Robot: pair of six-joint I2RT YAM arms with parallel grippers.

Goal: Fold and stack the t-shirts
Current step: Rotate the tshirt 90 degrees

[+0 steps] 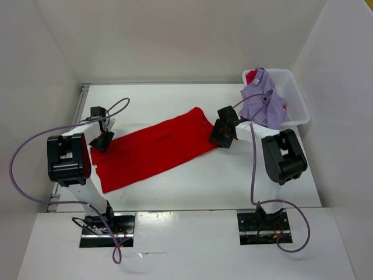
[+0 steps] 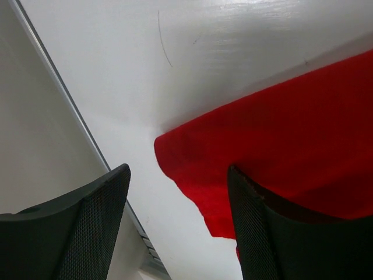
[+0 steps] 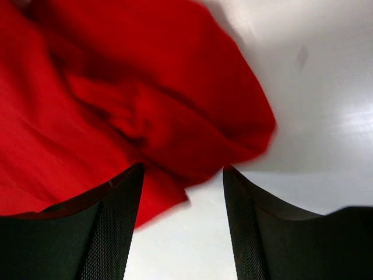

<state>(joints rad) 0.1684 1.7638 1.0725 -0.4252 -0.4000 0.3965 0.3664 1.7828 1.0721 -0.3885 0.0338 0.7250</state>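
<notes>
Starting from the near edge of the tabletop (image 1: 192,195), both arms reach forward from their bases. The red shirt (image 1: 152,153) lies flat across the middle of the tabletop as a long folded band, slanting from near left to far right.

The left gripper (image 1: 104,139) sits at the band's left end with its fingers (image 2: 87,233) spread. Its wrist view shows a corner of the shirt lying on the tabletop between them, nothing pinched. The right gripper (image 1: 223,135) sits at the band's right end, also with fingers (image 3: 111,233) spread. Its wrist view is blurred, but the bunched cloth ahead of the gap seems free of them.

A white bin (image 1: 296,114) stands in the far right corner. The lavender shirt (image 1: 262,99) hangs crumpled over its near-left rim. A bit of the crimson shirt (image 1: 250,76) shows behind it, at the bin's far-left corner.
</notes>
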